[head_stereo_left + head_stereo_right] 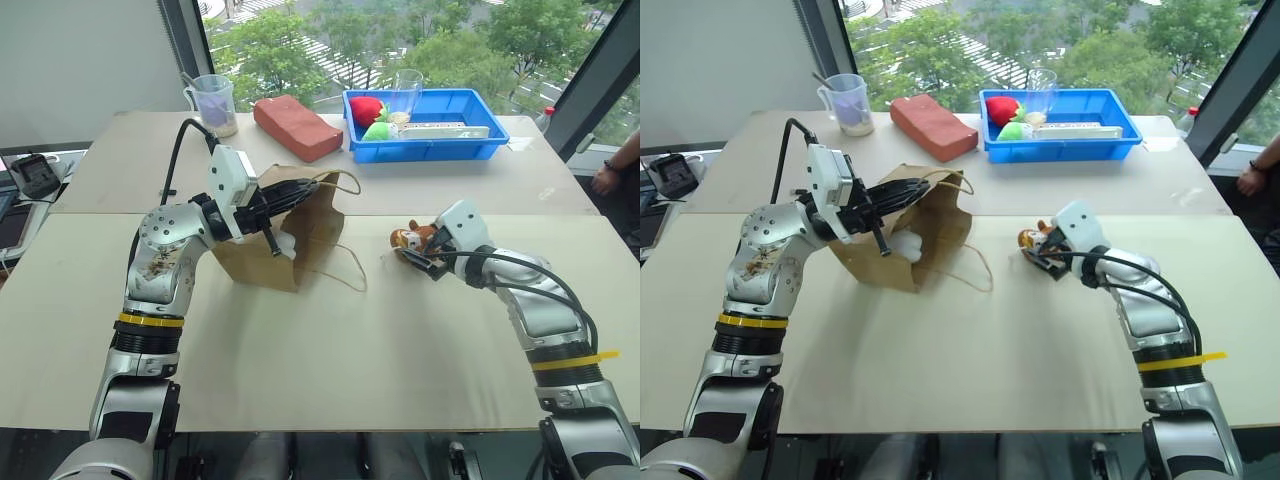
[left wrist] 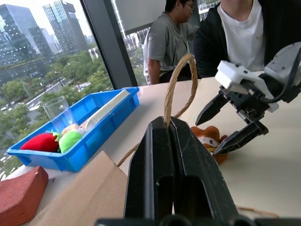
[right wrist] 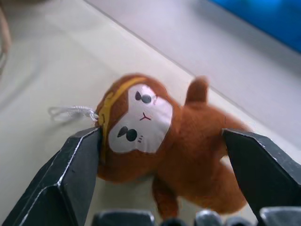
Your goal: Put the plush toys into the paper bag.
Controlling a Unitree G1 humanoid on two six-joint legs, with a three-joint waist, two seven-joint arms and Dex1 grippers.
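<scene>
Left gripper (image 2: pixel 181 155) clamped on paper bag (image 1: pixel 300 235) cord handle, mouth held up. Right gripper (image 3: pixel 162 169) spread wide astride brown plush toy (image 3: pixel 164 141), at bag's 3 o'clock. Centre on body, close firmly, lift clear before swinging bagward.

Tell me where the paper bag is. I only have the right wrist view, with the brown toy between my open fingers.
Observer: The paper bag stands on the table, to the robot's left of the brown toy and apart from it.
Operator: Is anything holding the bag?
Observer: The left gripper is shut on one cord handle and holds that side up.
Operator: Is anything inside already?
Observer: Something white and fluffy shows in the bag's mouth.
</scene>
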